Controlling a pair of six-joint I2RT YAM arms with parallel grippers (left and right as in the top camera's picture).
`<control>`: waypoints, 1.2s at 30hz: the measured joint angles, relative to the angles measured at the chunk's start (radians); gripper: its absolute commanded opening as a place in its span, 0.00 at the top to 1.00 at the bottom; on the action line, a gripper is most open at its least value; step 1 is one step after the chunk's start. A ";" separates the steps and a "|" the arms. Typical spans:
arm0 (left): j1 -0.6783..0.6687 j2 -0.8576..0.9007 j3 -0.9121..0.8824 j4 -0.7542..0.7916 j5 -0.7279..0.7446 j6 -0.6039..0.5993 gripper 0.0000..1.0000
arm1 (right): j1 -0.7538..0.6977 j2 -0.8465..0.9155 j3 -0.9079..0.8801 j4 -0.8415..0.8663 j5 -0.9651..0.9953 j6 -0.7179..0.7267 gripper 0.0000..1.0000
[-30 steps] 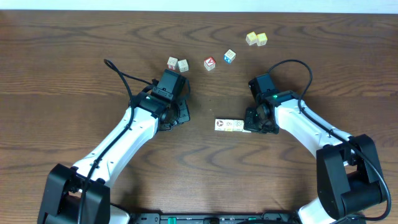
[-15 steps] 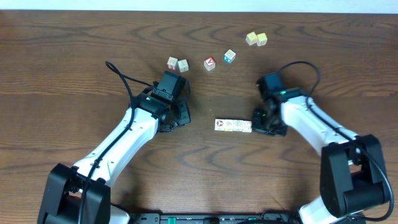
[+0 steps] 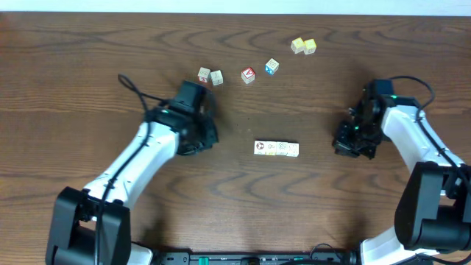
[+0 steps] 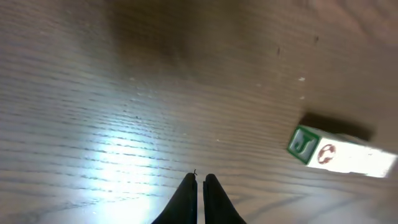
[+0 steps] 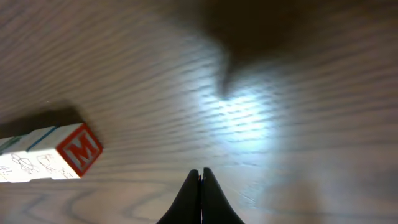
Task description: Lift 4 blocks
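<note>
Plainly, both of my claws were empty: my left claw (image 4: 200,179) had its fingers pinched together over bare wood, and my right claw (image 5: 200,173) was closed just as tight, holding nothing.

The four blocks (image 3: 277,148) lay flat on the table (image 3: 88,44) as one short pale bar, between my two claws and well apart from each. From my left wrist I saw the end with the green J face (image 4: 303,144); from my right wrist, the end with the red M face (image 5: 81,152).

I judged them light, hard and smooth-sided little cubes, not fragile. They looked loose, only sitting side by side, so the row would likely buckle or fan out if it were gripped across the middle. The sound hold seemed to be the two end faces, one claw pressing inward on the J end and the other on the M end, level and square. That way the squeeze would run straight along the bar.

Room was generous. Open wood lay on every side of the row and along both lines of approach. The red-faced cube (image 3: 248,74), the blue-faced cube (image 3: 272,66), the two pale yellow cubes (image 3: 303,46) and another pair of cubes (image 3: 210,75) sat well apart, further up the table, out of my way, and no table edge was near the bar
</note>
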 measured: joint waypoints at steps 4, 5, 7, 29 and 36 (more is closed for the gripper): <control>0.146 0.000 -0.002 0.006 0.189 0.052 0.92 | -0.029 0.000 0.000 -0.008 -0.013 -0.017 0.99; 0.191 0.000 -0.002 0.005 0.247 0.070 0.93 | -0.029 0.000 0.000 -0.002 -0.018 -0.019 0.99; 0.249 0.000 -0.002 -0.001 0.325 0.105 0.93 | -0.029 0.000 0.000 0.010 -0.027 -0.023 0.99; 0.195 0.000 -0.033 0.082 0.428 0.210 0.93 | -0.029 0.000 0.000 0.102 -0.301 -0.120 0.99; 0.057 0.008 -0.060 0.231 0.348 0.120 0.93 | -0.029 0.000 0.000 0.035 -0.311 -0.130 0.99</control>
